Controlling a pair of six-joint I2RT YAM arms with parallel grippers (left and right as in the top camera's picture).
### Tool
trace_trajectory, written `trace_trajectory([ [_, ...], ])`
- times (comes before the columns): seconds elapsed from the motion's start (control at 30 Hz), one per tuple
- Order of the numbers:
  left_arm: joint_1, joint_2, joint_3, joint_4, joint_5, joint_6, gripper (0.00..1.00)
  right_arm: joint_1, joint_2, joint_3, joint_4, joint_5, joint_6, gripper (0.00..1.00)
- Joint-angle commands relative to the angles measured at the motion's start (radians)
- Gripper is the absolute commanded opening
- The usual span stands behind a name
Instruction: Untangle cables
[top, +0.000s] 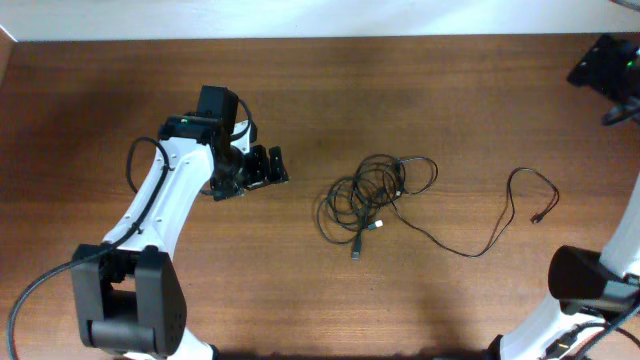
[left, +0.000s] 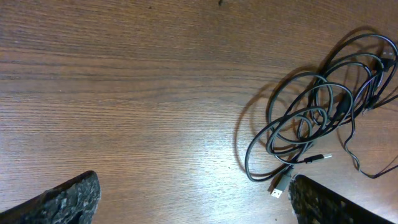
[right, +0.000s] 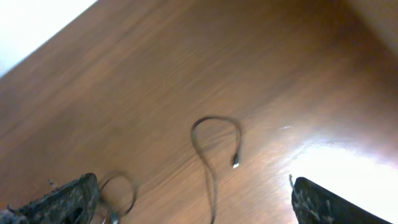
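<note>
You see a brown wooden bench (top: 420, 90) with long grain lines. A pale white strip (top: 300, 15) runs along its far edge. Just past your right gripper (right: 196, 205), bright light (right: 339, 165) shines on the wood.

- No writing, label, brand, number or sign can be read in any view.
- The plug ends of the cables (top: 362, 192) are too small to show any marking.
</note>
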Motion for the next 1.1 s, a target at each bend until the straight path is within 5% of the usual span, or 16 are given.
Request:
trace_trajectory([
  [0.0,-0.001,0.005,0.003,0.003,-0.007,0.008,0.99,0.003,0.025,-0.038,-0.006,-0.353,-0.156,0.98],
  [0.27,-0.002,0.005,0.003,0.010,-0.007,0.008,0.99,0.171,0.027,-0.388,0.016,-0.474,-0.320,0.99],
  [0.67,-0.001,0.005,-0.003,0.010,-0.008,0.008,0.99,0.483,0.027,-0.915,0.348,-0.277,-0.383,0.96],
  [0.77,-0.002,0.005,-0.010,0.018,-0.007,0.008,0.99,0.526,0.027,-1.005,0.459,-0.278,-0.383,0.80],
  [1.07,-0.001,0.005,-0.016,0.024,-0.008,0.008,0.99,0.618,0.027,-1.220,0.711,-0.184,-0.383,0.70],
])
